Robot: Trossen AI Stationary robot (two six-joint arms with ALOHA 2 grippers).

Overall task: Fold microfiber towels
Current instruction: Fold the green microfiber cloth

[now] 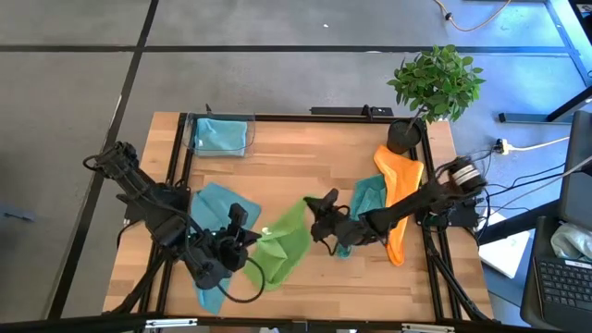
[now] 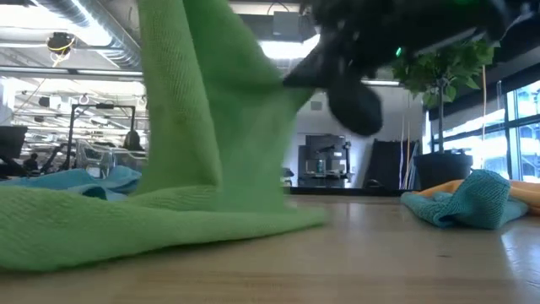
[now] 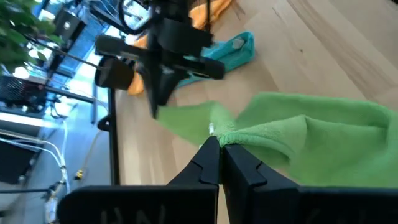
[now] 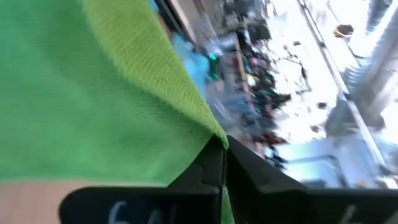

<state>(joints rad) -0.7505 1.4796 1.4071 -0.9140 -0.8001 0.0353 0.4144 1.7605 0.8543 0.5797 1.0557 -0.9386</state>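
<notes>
Lime green towel [image 1: 285,242], fuzzy woven microfiber, lies mid-table on the wood-plank table [image 1: 305,153], lifted at two points. Left gripper [image 3: 219,144] is pinched closed on a bunched edge; right gripper [image 4: 222,148] is clamped on a raised corner.

The green towel [image 4: 87,93] runs off the picture edges beyond the right claw [image 4: 222,163], and the room past that claw is a blur.
</notes>
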